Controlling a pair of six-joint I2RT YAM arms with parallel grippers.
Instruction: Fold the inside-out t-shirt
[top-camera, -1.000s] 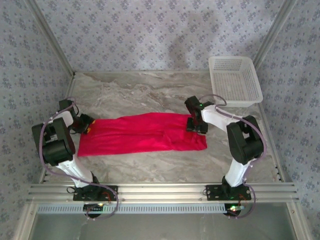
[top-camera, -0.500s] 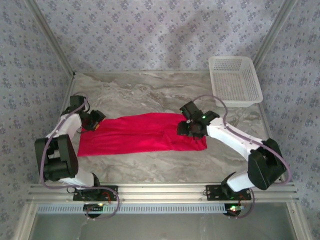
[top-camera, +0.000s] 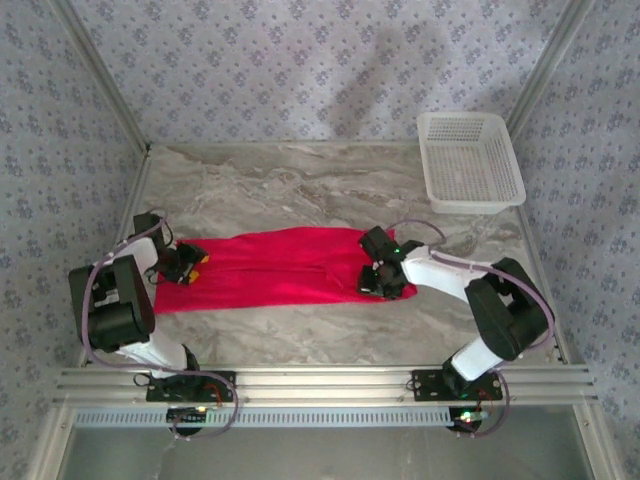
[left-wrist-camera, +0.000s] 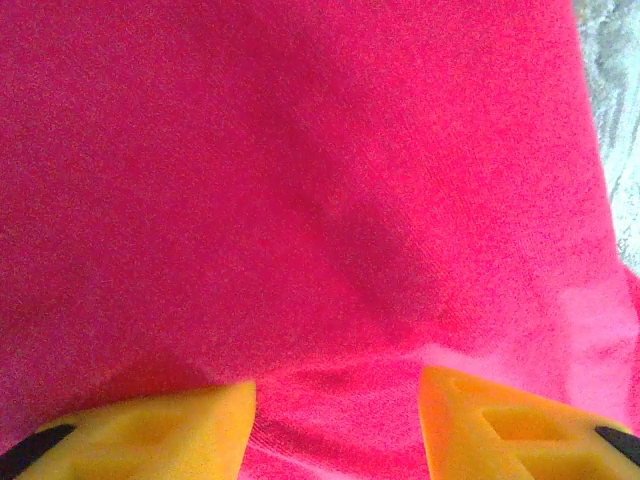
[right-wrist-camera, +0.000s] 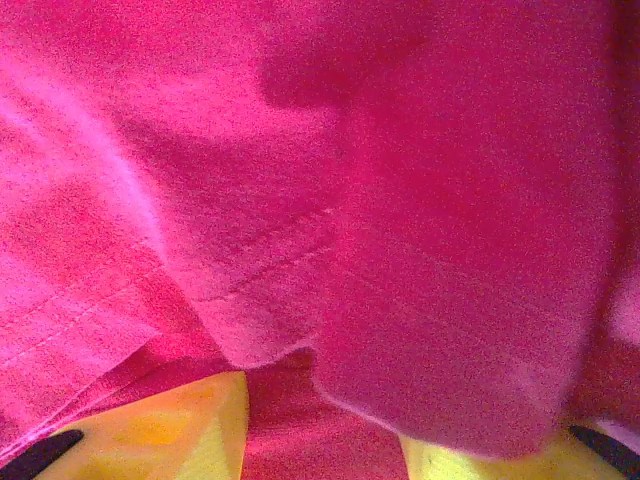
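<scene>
shirt (top-camera: 280, 268) laid flat along desk (top-camera: 300, 190), ready for folding | left tool (top-camera: 192, 263) held spread astride left end | right tool (top-camera: 372, 284) held spread astride right end, grasp judged intended

From above, the left gripper (top-camera: 190, 262) and the right gripper (top-camera: 378, 282) are too small, and too covered by their own black bodies, to show whether they pinch the t-shirt (top-camera: 280, 268). In the left wrist view the two yellow fingers (left-wrist-camera: 150, 430) are cut off by the bottom edge, the cloth runs off the top, left and bottom edges, and the table (left-wrist-camera: 615, 120) is a blurred sliver at the right. In the right wrist view a fold of cloth covers most of the finger at the picture's right (right-wrist-camera: 470, 462), the bottom edge cuts both fingers, and whether they clamp the fold cannot be told.
</scene>
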